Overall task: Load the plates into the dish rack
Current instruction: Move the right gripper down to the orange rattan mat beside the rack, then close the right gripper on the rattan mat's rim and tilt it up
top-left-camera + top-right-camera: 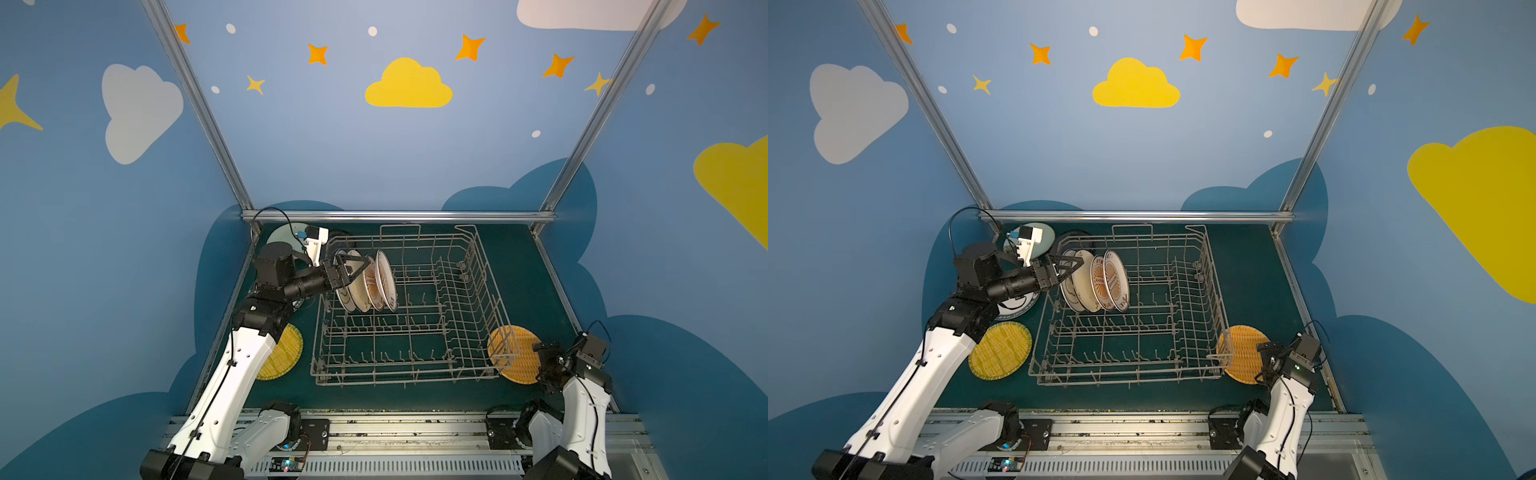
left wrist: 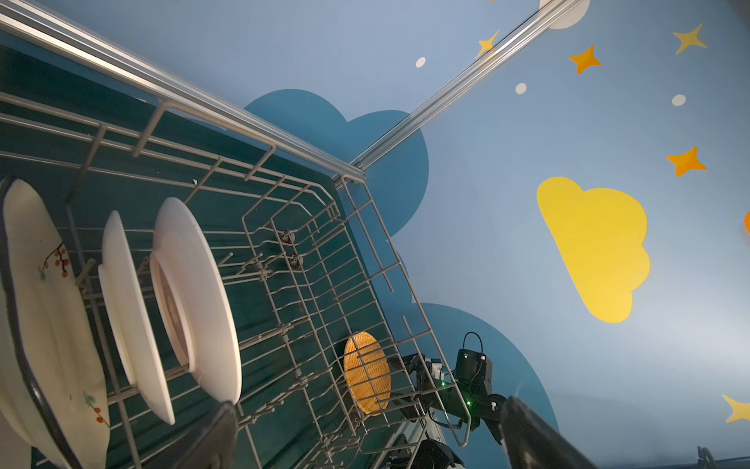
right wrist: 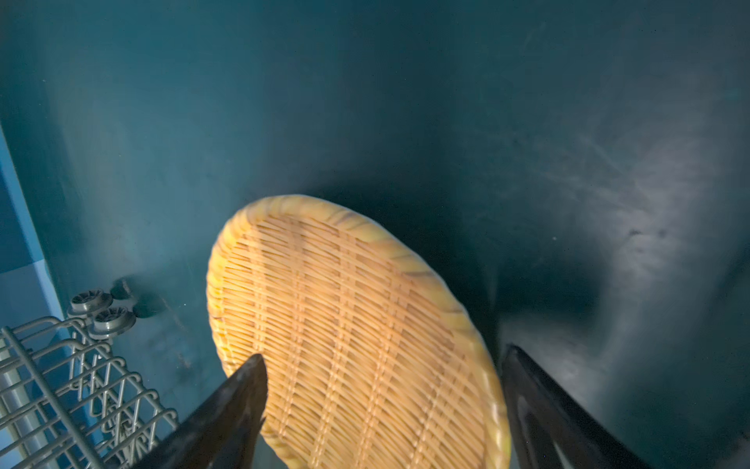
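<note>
A yellow woven plate [image 1: 286,353] lies flat on the table [image 1: 532,266] at the left. Beyond it the left gripper [image 2: 370,404] reaches into the dish rack [image 1: 494,291], fingers spread wide and holding nothing, next to four plates [image 1: 376,286] standing in its far left corner. Off the rack's near right corner, the right gripper [image 3: 381,359] hangs wide open over an orange woven plate [image 1: 521,361]

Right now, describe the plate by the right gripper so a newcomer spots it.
Start at the grey wire dish rack mid-table. Outside its near right corner sits a woven-pattern plate, at the open right gripper. It is orange-tan; the woven plate left of the rack is yellower.
</note>
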Motion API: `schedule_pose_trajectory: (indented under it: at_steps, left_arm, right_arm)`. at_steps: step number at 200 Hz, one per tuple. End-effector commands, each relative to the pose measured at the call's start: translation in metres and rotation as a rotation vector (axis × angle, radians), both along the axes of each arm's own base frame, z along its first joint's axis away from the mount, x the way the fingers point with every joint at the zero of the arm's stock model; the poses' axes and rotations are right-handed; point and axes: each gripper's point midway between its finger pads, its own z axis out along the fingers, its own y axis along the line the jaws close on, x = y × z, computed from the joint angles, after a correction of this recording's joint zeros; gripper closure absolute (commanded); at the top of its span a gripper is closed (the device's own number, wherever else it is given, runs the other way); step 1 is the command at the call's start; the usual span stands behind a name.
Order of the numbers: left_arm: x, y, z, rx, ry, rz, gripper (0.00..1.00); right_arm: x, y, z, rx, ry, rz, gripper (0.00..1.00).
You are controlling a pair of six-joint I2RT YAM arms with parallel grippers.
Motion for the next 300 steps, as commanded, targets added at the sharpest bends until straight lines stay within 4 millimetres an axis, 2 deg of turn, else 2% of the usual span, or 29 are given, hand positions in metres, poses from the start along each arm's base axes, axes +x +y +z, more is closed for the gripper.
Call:
schedule_pose_trajectory:
  at_steps: [1,21,53,72,116,151,167,183,198,206,229,263,286,300]
  left_arm:
    - [-0.003,0.000,0.005,0.005,-0.034,-0.002,0.00]
    - [-0.003,0.001,0.006,0.005,-0.036,0.001,0.00]
    - [-0.002,0.002,0.005,0.003,-0.031,0.004,0.00]
    - [-0.001,0.003,0.005,0.006,-0.034,0.008,0.00]
    - [-0.001,0.007,0.008,0.001,-0.036,0.019,0.00]
    - [0.002,0.009,0.007,-0.007,-0.030,0.028,0.00]
    - [0.004,0.011,0.007,-0.013,-0.026,0.034,0.00]
    - [0.004,0.013,0.009,-0.018,-0.028,0.039,0.00]
    - [0.005,0.015,0.010,-0.022,-0.030,0.047,0.00]
    - [0.005,0.016,0.011,-0.024,-0.029,0.050,0.00]
    - [0.009,0.017,0.007,-0.025,-0.014,0.057,0.00]
    - [0.011,0.019,0.004,-0.020,-0.007,0.065,0.00]
    - [0.012,0.020,0.003,-0.013,-0.004,0.069,0.00]
    - [0.013,0.019,0.002,-0.012,-0.003,0.069,0.00]
  right_arm:
    - [0.014,0.005,0.003,0.022,-0.076,0.010,0.12]
    - [0.021,0.008,0.002,0.015,-0.103,0.031,0.13]
    - [0.033,0.013,-0.006,0.029,-0.142,0.044,0.20]
    - [0.048,0.013,-0.008,0.038,-0.216,0.047,0.24]
    - [0.072,0.012,-0.005,0.038,-0.293,0.107,0.24]
    - [0.077,0.023,-0.010,0.083,-0.276,0.194,0.25]
    - [0.074,0.030,-0.016,0.131,-0.224,0.233,0.28]
    - [0.074,0.034,-0.018,0.161,-0.194,0.270,0.38]
    - [0.073,0.034,-0.024,0.186,-0.146,0.280,0.61]
    - [0.073,0.035,-0.028,0.201,-0.131,0.284,0.67]
    - [0.074,0.040,-0.033,0.268,-0.122,0.313,0.76]
    - [0.075,0.035,-0.036,0.295,-0.086,0.304,0.92]
    - [0.073,0.028,-0.037,0.275,-0.058,0.291,1.00]
    - [0.072,0.024,-0.034,0.260,-0.052,0.281,1.00]
